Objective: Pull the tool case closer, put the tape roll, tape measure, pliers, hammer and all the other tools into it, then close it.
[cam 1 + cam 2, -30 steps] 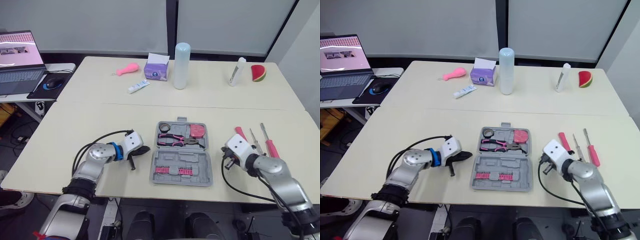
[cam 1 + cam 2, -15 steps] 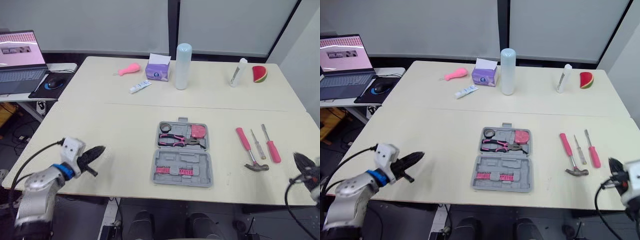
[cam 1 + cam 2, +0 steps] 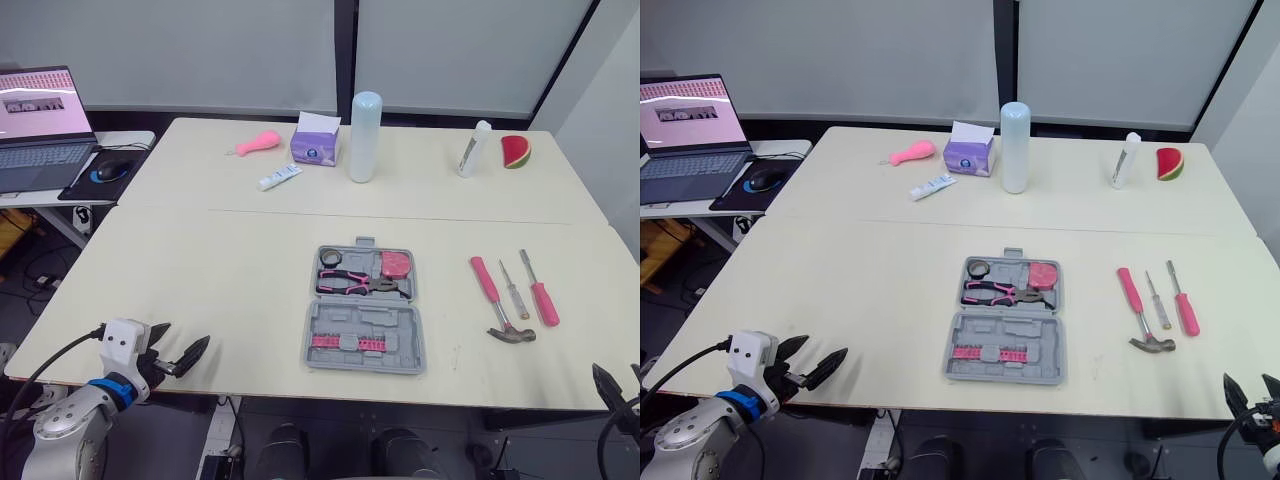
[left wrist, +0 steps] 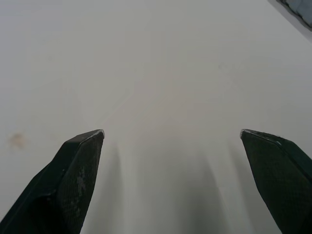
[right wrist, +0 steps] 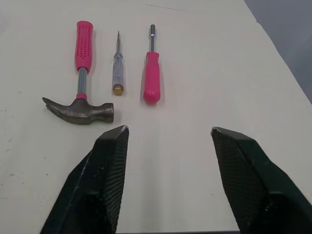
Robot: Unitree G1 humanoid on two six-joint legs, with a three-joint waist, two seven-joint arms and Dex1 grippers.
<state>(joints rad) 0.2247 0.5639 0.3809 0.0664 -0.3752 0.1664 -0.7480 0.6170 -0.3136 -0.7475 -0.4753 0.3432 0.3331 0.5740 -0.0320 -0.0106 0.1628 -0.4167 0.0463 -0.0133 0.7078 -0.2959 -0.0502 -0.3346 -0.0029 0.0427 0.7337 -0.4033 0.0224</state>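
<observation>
There is one case [image 3: 365,318], holding one pliers [image 3: 360,283], one tape roll [image 3: 331,258] and one tape measure [image 3: 397,262]. On the table are one hammer [image 3: 497,300], two screwdrivers [image 3: 514,289] [image 3: 539,295], two bottles [image 3: 364,122] [image 3: 472,148], one tissue box [image 3: 314,140], one tube [image 3: 277,176]. Also one laptop [image 3: 40,130] and one mouse [image 3: 108,171].

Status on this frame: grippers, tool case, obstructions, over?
Left gripper, right gripper open, empty, at near edge. Tool case open, centre; hammer, pink screwdriver, clear screwdriver outside. Nothing obstructing.

- The head's two eyes looked forward and down across the whole table [image 3: 200,260], tool case [image 3: 363,310] central.
- The left wrist camera sat low, close to the table's surface.
- The right wrist camera faced the hammer [image 5: 83,62], shared with both head views.
</observation>
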